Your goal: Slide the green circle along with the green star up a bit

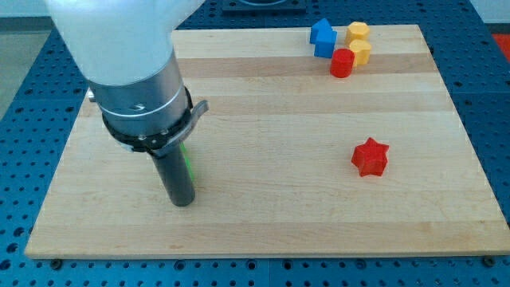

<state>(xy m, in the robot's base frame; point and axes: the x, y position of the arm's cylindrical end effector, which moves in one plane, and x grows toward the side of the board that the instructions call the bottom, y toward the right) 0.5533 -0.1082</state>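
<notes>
My dark rod hangs from the big white and grey arm at the view's left, and my tip [184, 202] rests on the wooden board [263, 183] near its lower left. A thin strip of a green block [189, 163] shows just to the right of the rod, above the tip; its shape cannot be made out. The rest of it, and any second green block, is hidden behind the rod and arm.
A red star [370, 157] lies at the board's right middle. At the top right sit two blue blocks [323, 37], a red block [342, 62] and two yellow blocks [358, 33] [361, 53] in a tight cluster.
</notes>
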